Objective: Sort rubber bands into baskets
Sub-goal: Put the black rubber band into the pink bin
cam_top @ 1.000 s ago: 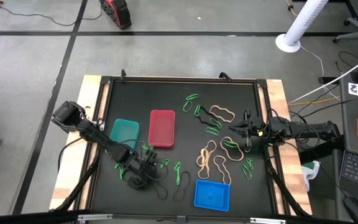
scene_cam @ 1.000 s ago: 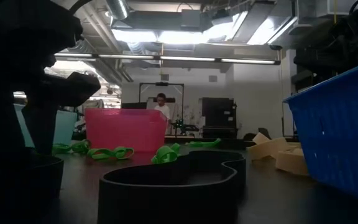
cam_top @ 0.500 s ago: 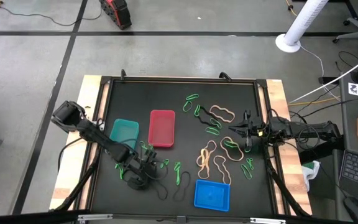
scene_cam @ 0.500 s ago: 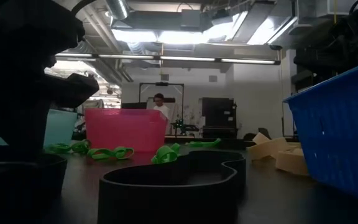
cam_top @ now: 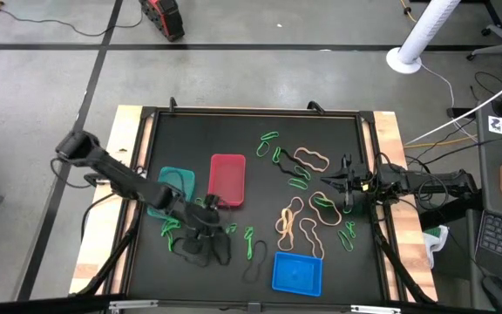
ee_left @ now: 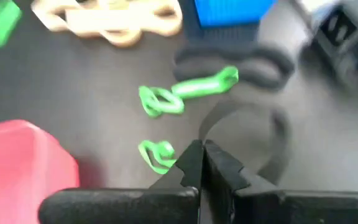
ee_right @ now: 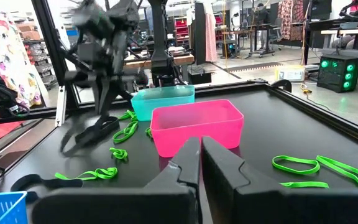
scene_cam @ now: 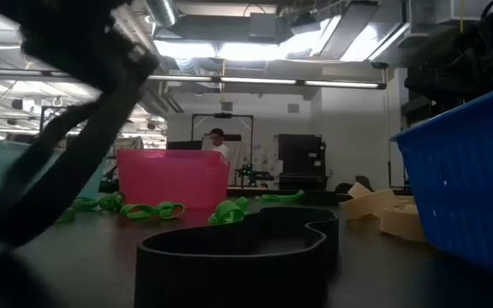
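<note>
Your left gripper (cam_top: 200,228) | fingers pinched together on a thin floppy black rubber band (cam_top: 209,249) hanging off the mat | teal-green shallow plastic basket (cam_top: 171,180) just behind it, red basket (cam_top: 227,180) beside | right gripper (cam_top: 345,187) closed, empty, waiting over the tan bands (cam_top: 299,225).

left end effector (cam_top: 206,228) closed, right end effector (cam_top: 345,185) closed
</note>
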{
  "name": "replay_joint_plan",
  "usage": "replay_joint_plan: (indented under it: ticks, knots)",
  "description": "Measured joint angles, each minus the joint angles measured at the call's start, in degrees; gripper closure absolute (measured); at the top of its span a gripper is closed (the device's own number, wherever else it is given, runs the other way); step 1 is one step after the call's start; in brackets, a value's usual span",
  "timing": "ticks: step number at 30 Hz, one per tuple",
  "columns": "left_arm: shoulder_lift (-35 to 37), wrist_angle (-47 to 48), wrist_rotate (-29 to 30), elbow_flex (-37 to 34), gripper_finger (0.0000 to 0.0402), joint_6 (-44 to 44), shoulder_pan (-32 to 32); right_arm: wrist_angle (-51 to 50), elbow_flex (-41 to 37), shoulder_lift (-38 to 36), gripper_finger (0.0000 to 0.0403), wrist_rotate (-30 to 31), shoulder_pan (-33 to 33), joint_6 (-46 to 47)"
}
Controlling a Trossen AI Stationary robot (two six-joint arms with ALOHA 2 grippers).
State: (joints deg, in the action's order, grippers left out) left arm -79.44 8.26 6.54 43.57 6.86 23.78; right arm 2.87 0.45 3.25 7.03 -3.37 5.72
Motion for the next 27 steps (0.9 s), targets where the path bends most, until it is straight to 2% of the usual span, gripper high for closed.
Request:
replay_joint_plan:
  ticks: [6,15,20,27]
  knots:
    - [9.2,-0.5,2.5,0.0,0.0399,-1.1,-3.9,0.0,0.0,0.0,0.0384,0.0,0.0,0.0]
    - [20.9,-1.7,10.0,0.0,0.0398,-7.5,-11.2,0.0,0.0,0.0,0.0384,0.0,0.0,0.0]
    - [22.8,-1.3,11.8,0.0,0.0399,-11.5,-15.6,0.0,0.0,0.0,0.0384,0.0,0.0,0.0]
    - [21.1,2.2,12.8,0.0,0.0399,-13.9,-22.0,0.0,0.0,0.0,0.0384,0.0,0.0,0.0]
